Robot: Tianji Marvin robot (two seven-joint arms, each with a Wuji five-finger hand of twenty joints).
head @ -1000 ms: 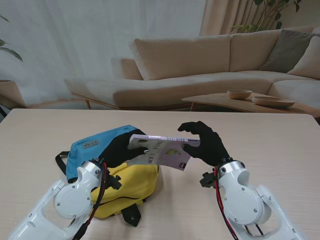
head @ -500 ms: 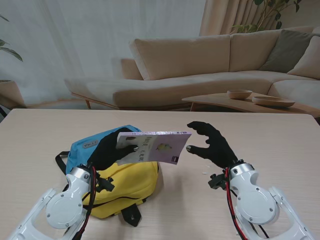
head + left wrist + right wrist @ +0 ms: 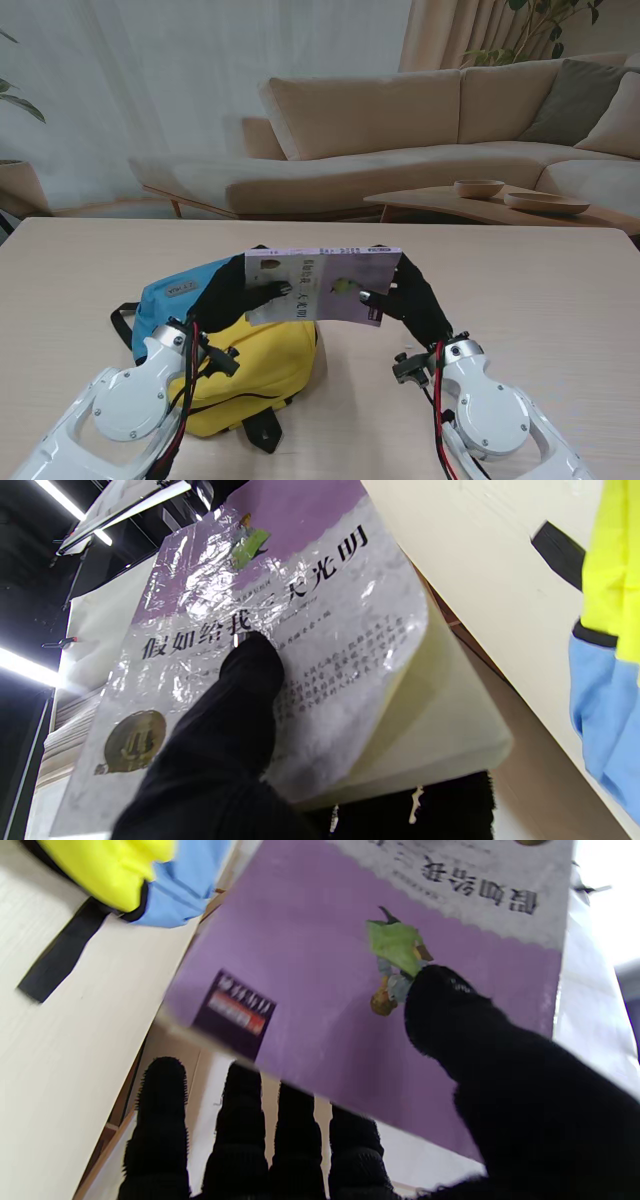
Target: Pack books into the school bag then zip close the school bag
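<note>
— Book (image 3: 318, 285) first: where is it?

— Book is up off the table (image 3: 560, 290), held in my left hand, my right closing on it, its cover facing me. It hangs over the right end of the school bag (image 3: 235, 345), a purple band along its far edge and pale print below that.

— Which hand has it?

— The left. My left hand (image 3: 232, 292) grips the left end — in the left wrist view my thumb (image 3: 235, 700) presses on the glossy cover beside the black title characters, and the lower corner of the cover curls away from the cream pages under it. My right hand (image 3: 412, 298) is still closing on the right end; in the right wrist view the thumb (image 3: 450, 1010) lies on the purple part of the cover, touching the small green figure printed there, while four fingers (image 3: 295, 1140) sit behind the book's edge.

— And the bag?

— It lies on the table to my left, yellow body nearer to me, blue part farther from me, black straps (image 3: 262, 430) trailing off its near side. Whether its zip is open I cannot tell — my left arm and the book cover that part.

— Anything else around?

— Beyond the table, a beige sofa (image 3: 400, 130) and a low side table with two bowls (image 3: 478, 188).
</note>
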